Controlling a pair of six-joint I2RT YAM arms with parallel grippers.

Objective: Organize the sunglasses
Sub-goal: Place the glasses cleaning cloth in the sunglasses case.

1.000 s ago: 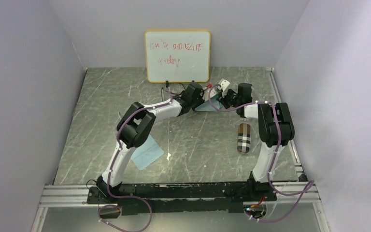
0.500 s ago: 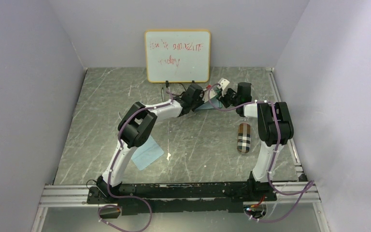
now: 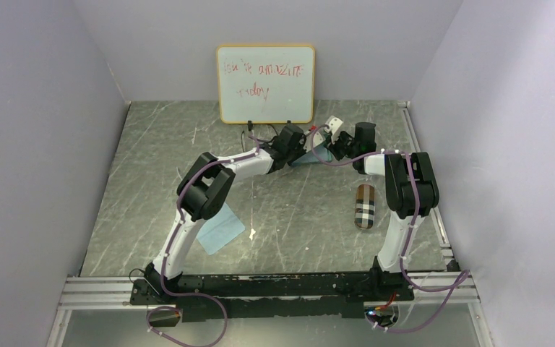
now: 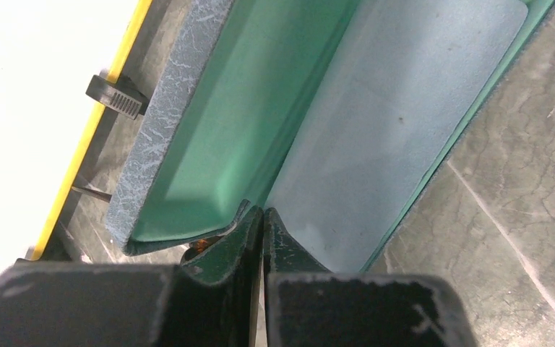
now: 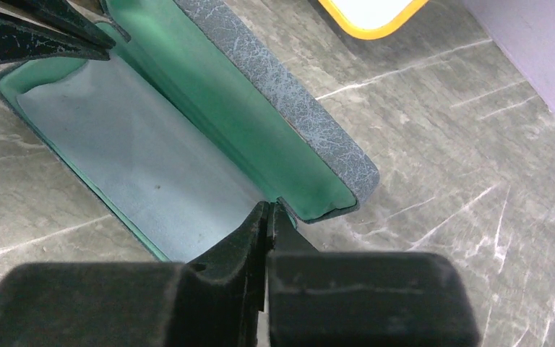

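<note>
Right arm (image 3: 408, 184) shifted slightly; closed jaws touch both ends of open case (image 4: 246, 108).

open case (image 5: 289, 101): grey-blue shell, fine pale crackle pattern; lining bright green; floor pale blue-grey with a green rim
plaid case (image 3: 364, 206): tan ground, dark and white crossing stripes
cloth (image 3: 219, 230): light blue, plain
whiteboard (image 3: 265, 83): white face, yellow frame, red handwriting
table (image 3: 152, 166): dark grey-green, stone-like, thin white veins
walls (image 3: 43, 108): pale lavender
left arm (image 3: 177, 238), right arm (image 3: 397, 238): white links, black joints, purple cables
left gripper (image 4: 262, 213), right gripper (image 5: 269, 206): black, scuffed grey
</note>
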